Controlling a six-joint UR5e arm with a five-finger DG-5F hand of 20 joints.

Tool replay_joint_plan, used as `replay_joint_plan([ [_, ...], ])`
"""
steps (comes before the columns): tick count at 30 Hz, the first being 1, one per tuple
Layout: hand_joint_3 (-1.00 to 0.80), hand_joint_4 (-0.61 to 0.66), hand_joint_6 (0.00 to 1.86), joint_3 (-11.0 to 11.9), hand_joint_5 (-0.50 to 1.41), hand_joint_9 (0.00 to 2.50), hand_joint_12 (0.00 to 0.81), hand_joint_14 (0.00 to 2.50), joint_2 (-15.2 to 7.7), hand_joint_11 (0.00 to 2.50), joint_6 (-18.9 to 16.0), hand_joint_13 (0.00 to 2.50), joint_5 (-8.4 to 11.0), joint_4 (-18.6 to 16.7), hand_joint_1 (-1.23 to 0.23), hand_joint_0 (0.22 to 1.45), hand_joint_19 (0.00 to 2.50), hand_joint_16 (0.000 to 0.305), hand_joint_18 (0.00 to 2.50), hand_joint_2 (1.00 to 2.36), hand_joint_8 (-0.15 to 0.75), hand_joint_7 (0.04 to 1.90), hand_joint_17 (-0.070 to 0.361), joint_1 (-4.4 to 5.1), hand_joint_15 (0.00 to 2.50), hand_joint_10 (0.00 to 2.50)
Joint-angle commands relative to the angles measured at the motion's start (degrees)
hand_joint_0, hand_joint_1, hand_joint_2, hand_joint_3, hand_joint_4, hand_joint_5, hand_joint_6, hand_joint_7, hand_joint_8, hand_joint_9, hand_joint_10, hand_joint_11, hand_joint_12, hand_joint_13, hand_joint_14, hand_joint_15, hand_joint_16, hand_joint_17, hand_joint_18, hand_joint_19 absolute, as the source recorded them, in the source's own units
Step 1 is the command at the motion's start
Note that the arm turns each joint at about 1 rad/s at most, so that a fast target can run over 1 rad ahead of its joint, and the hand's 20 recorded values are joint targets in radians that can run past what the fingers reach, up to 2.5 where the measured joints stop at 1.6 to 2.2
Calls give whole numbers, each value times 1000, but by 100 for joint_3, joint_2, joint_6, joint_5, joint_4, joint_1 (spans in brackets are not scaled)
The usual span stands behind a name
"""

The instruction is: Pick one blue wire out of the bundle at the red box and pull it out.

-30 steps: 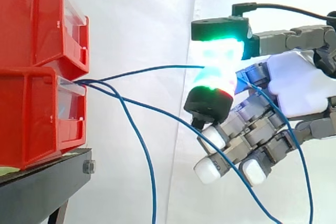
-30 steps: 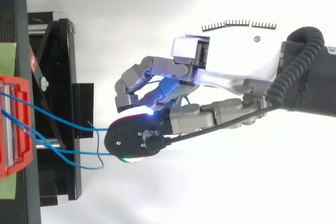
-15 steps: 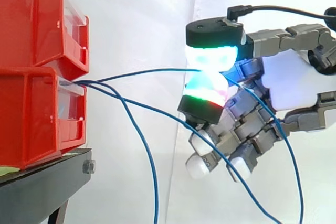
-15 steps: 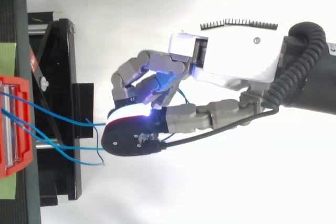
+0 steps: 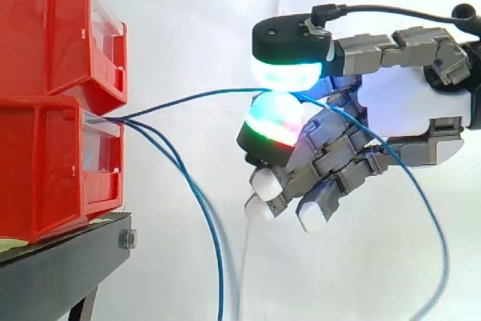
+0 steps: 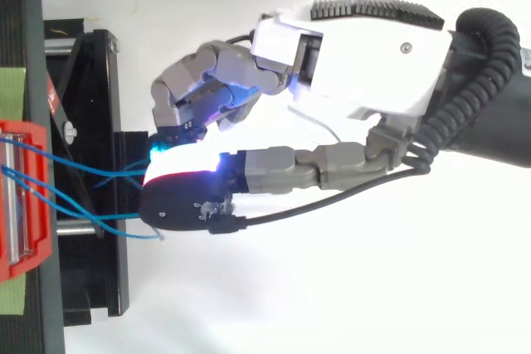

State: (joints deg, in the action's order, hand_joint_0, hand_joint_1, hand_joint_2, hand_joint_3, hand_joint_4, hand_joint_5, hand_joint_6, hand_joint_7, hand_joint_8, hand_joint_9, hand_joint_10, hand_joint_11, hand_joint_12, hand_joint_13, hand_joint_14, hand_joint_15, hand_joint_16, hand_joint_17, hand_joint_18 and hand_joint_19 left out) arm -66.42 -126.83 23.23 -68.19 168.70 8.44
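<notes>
Several thin blue wires come out of the lower of two stacked red bins [image 5: 52,155]. The top blue wire [image 5: 195,98] runs almost level to the right into my hand [image 5: 409,107]. Two glowing fingertip pads [image 5: 285,73] meet on that wire and pinch it, while the other fingers curl below. Past the pinch the wire loops over the hand and drops at the right. From above, my hand [image 6: 365,55] reaches left, with its pads just right of the red bin [image 6: 17,196] and over the wires [image 6: 83,173].
Two other blue wires [image 5: 210,223] sag from the bin down past the bottom edge, left of the hand. The bins rest on a black stand [image 5: 60,272] whose frame [image 6: 91,122] lies left of the fingertips. A white curtain hangs behind.
My hand has moved left toward the bins. Its two glowing pads have come together on the top blue wire, and the other fingers have curled further in.
</notes>
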Motion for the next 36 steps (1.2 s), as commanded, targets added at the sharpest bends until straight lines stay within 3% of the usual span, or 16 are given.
replay_joint_plan([
  [1,-57,262,900,-2,-188,794,513,10,0,594,147,574,7,-13,-767,574,474,71,680,1014,395,1058,160,-9,305,16],
  [18,-133,232,895,-2,-199,755,478,11,0,592,86,543,25,-57,-788,580,491,65,629,1017,365,1071,147,-26,304,18],
  [36,-182,231,893,-2,-209,707,463,11,0,605,-837,526,7,101,-827,606,475,62,605,1018,340,1082,140,-18,302,18],
])
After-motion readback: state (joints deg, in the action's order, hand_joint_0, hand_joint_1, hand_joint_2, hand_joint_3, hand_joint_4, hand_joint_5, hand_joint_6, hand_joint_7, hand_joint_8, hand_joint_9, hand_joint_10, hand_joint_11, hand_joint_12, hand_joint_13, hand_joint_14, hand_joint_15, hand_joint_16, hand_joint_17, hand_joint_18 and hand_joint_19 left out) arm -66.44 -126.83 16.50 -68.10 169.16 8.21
